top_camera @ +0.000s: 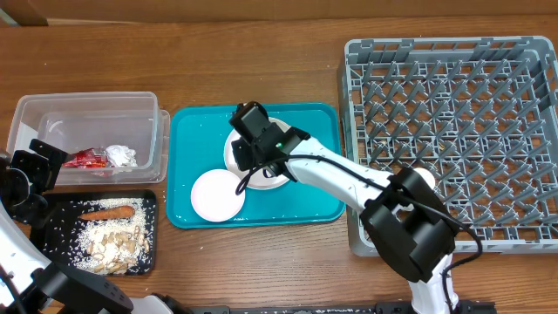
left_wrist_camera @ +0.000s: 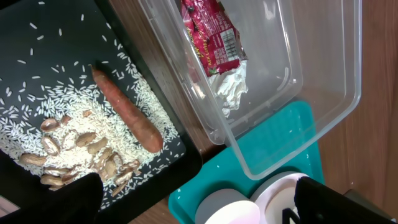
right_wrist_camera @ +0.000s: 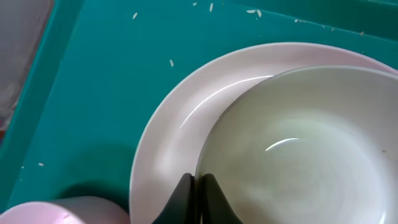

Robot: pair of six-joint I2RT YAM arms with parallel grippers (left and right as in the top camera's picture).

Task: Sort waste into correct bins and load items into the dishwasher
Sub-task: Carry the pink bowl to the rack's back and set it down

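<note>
The right gripper [right_wrist_camera: 199, 185] is over the teal tray [top_camera: 305, 122] in the middle of the table. Its dark fingers are pressed together on the near rim of a white bowl [right_wrist_camera: 298, 155], one finger just inside the rim and one just outside.

The bowl is plain, glossy and clean inside, with a small highlight on its floor. It sits upright on a white plate [right_wrist_camera: 168, 137], toward the plate's right side, so a crescent of plate shows on the left. The plate lies at the far middle of the tray. A white cup [top_camera: 218, 194] stands just beside it toward the tray's near left corner. A few grains of rice are scattered on the teal surface.

The grey dish rack [top_camera: 453, 96] fills the right edge of the table.

The left gripper [left_wrist_camera: 199, 186] hangs at the left edge with its fingers wide apart and nothing between them. Below it, the clear plastic bin [top_camera: 87, 109] holds a red wrapper [left_wrist_camera: 211, 31] and a crumpled white wad [left_wrist_camera: 233, 87]. At the near left corner, the black tray [top_camera: 153, 227] carries a carrot [left_wrist_camera: 127, 112], peanuts [left_wrist_camera: 68, 146] and loose rice [left_wrist_camera: 43, 112].
</note>
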